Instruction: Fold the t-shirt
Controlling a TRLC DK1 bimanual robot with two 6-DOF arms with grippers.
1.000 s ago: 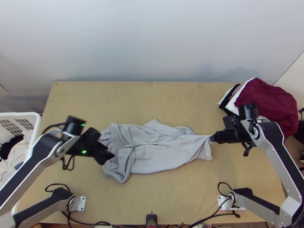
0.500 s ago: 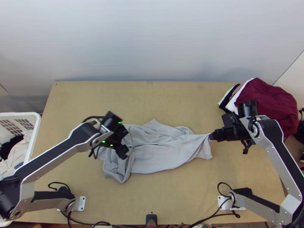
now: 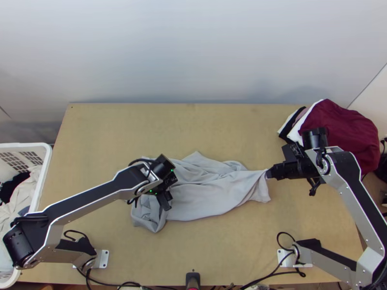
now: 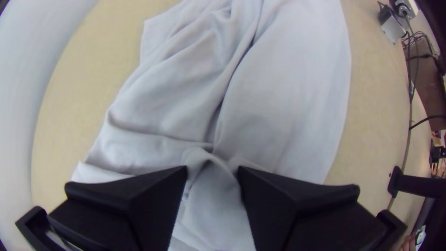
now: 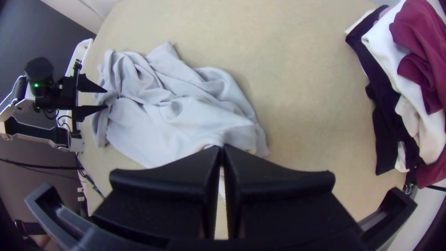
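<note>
wooden worktop (image 3: pixel 193 128): the shirt (image 3: pixel 208 195) lies bunched across its middle, long axis left to right. right tool (image 5: pixel 222 148) pinches its right end; left tool (image 4: pixel 213 173), nearer the crumpled left, stands spread astride a ridge.

- T-shirt (image 3: pixel 208 199): plain pale grey
- Counter (image 3: pixel 145 126): light tan
- Left claw (image 3: pixel 167 201): black, green lights glowing on the housing behind it
- Right claw (image 3: pixel 271 174): black
- Both arms: silver-grey and black
- Basket (image 3: pixel 26 145): white, patterned with slots; cream cloth (image 3: pixel 18 205) and black cloth (image 3: pixel 18 184) inside
- Pile beyond the right arm: maroon cloth (image 3: pixel 346 126), white cloth (image 5: pixel 388 56), black cloth (image 5: pixel 389 125)
- Wall (image 3: pixel 193 48): pale bluish grey
</note>
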